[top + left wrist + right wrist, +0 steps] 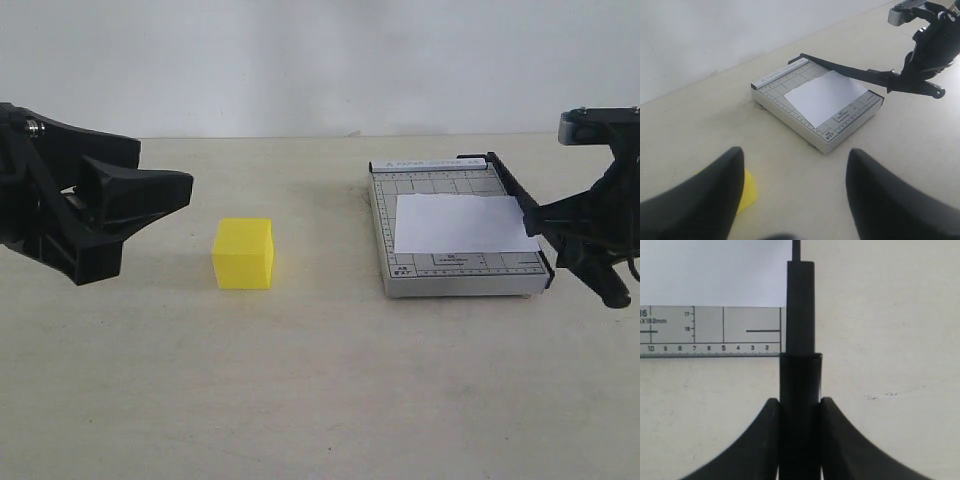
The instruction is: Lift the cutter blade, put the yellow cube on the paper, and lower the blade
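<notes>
We see a pale matte table (320,400) carrying a grey trimmer board (385,245), a flat rectangle printed with a grid and ruler marks. The cutter blade (512,185) is a long thin black lever. Its long axis runs along the board's right edge, from the hinge at the far corner to a thick rounded handle at the near end. The right gripper (800,402) is pinching that handle, one curved black finger (765,440) pressed against each side. In the left wrist view the handle end seems to sit slightly above the board's edge. The paper (462,223), a smooth white rectangle, lies flat on the board with its long side across it, up against the blade side. The yellow cube (244,253), plain and sharp-edged, sits well to the left of the board. The left gripper (795,152) hangs beyond the cube, farther from the board, spread wide and touching nothing.
</notes>
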Controlling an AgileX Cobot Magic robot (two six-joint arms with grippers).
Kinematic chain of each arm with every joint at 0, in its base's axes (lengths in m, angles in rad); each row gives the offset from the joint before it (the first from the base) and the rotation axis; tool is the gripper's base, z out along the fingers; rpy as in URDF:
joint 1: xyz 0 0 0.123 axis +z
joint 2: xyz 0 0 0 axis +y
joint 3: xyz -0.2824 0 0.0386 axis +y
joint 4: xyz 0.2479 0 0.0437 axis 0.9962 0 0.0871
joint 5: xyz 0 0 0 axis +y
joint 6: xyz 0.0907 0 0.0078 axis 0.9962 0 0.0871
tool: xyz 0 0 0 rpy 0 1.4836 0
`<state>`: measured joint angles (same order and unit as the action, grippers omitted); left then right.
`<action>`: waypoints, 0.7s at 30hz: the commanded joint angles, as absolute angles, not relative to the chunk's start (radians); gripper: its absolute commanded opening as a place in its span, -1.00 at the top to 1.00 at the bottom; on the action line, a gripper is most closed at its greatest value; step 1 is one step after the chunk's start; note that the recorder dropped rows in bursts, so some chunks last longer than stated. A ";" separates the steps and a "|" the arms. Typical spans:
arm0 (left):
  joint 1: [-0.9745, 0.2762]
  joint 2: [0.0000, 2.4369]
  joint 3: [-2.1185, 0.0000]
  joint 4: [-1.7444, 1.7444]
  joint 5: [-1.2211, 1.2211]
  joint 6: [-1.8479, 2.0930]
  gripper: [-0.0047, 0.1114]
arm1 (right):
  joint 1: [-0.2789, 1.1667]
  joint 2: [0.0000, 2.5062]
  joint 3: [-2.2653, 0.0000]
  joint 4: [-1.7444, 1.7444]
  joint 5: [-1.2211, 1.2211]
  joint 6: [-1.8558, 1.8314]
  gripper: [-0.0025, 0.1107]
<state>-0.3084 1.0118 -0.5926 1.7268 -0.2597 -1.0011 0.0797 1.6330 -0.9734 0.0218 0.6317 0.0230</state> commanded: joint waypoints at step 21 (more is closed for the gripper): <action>-0.312 1.015 -0.592 1.716 -0.264 -1.002 -0.07 | 0.079 1.477 -0.980 0.008 0.626 0.000 -0.19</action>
<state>-0.3084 1.0118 -0.5926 1.7248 -0.2600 -1.0011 0.0797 1.4914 -0.9752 0.0133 0.5912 0.0085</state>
